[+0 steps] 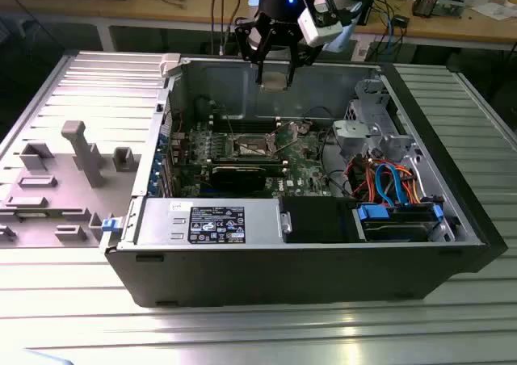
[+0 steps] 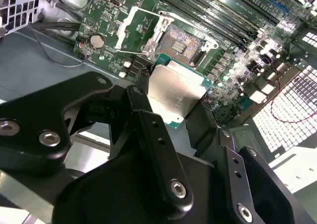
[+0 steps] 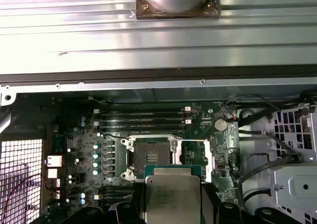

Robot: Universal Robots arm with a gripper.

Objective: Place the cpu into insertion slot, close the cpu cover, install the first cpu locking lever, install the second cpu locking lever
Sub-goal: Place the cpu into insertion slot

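My gripper (image 1: 275,70) hangs above the open computer case, near its back wall, shut on the cpu (image 1: 275,81). In both wrist views the cpu (image 2: 176,91) (image 3: 172,196) shows as a silver-grey square pinched by its edges between the black fingers (image 2: 142,97). The insertion slot (image 1: 253,145) (image 2: 179,44) (image 3: 151,154) lies well below it on the green board, its dark centre bare. The cpu cover (image 2: 130,28) (image 3: 195,157) is swung open to one side of the slot. Thin wire levers stand raised beside it.
Long black memory slots (image 3: 141,117) run beside the socket. A black graphics card (image 1: 246,174), a labelled power supply (image 1: 210,220), a blue-tabbed drive bay (image 1: 396,220) and orange and blue cables (image 1: 388,179) fill the case. The grey parts tray (image 1: 73,155) lies at the exterior view's left.
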